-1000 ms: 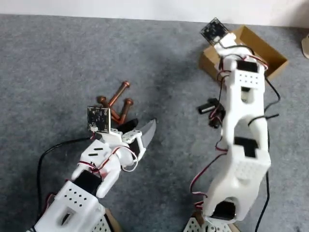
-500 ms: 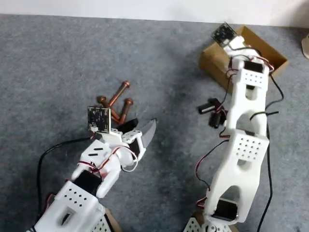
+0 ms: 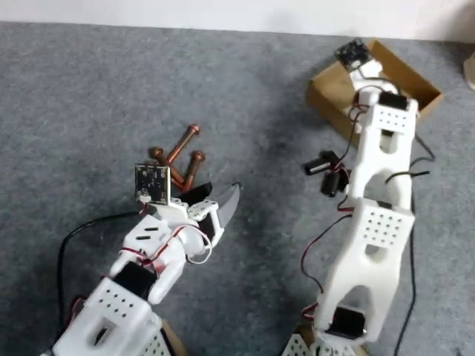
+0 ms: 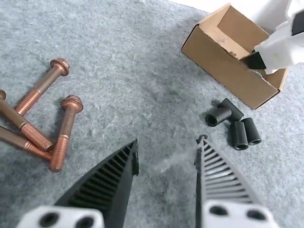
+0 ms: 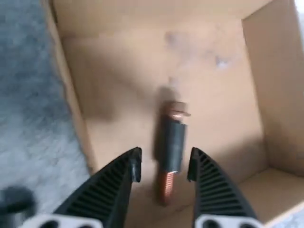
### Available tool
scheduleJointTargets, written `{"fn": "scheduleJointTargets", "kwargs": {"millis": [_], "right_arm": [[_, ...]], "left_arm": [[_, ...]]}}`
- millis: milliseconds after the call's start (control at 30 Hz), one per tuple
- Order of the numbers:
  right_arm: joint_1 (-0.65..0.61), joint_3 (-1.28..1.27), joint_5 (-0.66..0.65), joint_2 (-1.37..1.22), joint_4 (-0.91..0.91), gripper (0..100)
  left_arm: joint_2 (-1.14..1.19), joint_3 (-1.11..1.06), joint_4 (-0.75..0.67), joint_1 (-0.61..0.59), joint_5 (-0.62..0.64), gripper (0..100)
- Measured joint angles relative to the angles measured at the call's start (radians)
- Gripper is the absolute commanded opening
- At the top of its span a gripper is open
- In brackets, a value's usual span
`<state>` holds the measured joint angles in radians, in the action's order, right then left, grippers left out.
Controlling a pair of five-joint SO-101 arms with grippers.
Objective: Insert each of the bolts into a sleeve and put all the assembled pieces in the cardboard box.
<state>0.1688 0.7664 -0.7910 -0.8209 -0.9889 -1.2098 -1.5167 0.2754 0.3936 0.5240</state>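
Several copper bolts (image 4: 64, 130) lie in a loose pile on the grey carpet, also seen from above (image 3: 180, 154). Four black sleeves (image 4: 237, 128) lie close together near the cardboard box (image 4: 223, 57). My left gripper (image 4: 167, 142) hovers open above bare carpet between the bolts and the sleeves. My right gripper (image 5: 164, 161) is open inside the cardboard box (image 5: 99, 71). Between its fingers, on the box floor, I see a bolt with a black sleeve on it (image 5: 172, 142). In the high view the right arm's wrist (image 3: 364, 70) covers part of the box (image 3: 419, 85).
Grey carpet covers the table. The sleeves (image 3: 326, 169) lie just beside the right arm's white links (image 3: 378, 185). Bare carpet stretches between the two arms and to the far left. A pale wall edge runs along the back.
The right arm has stretched farther out, carrying its wrist deeper over the cardboard box. The left arm and the loose bolts have stayed put.
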Motion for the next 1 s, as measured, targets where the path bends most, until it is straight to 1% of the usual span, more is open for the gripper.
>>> {"fn": "scheduleJointTargets", "kwargs": {"millis": [200, 300, 467, 567, 733, 1000], "right_arm": [[-0.052, 0.0, 0.141, 0.103, -0.1, 13.7], [-0.081, 0.0, 0.201, 0.152, -0.183, 13.7], [-0.115, 0.002, 0.339, 0.181, -0.301, 13.7], [-0.115, 0.002, 0.434, 0.181, -0.342, 13.7], [-0.115, 0.002, 0.621, 0.181, -0.402, 13.5], [-0.124, 0.002, 0.994, 0.181, -0.503, 13.8]], "left_arm": [[0.0, 0.0, 0.0, 0.0, 0.0, 19], [0.0, 0.0, 0.0, 0.0, 0.0, 19], [0.0, 0.0, 0.0, 0.0, 0.0, 19], [0.0, 0.0, 0.0, 0.0, 0.0, 19], [0.0, 0.0, 0.0, 0.0, 0.0, 19], [0.0, 0.0, 0.0, 0.0, 0.0, 19]]}}
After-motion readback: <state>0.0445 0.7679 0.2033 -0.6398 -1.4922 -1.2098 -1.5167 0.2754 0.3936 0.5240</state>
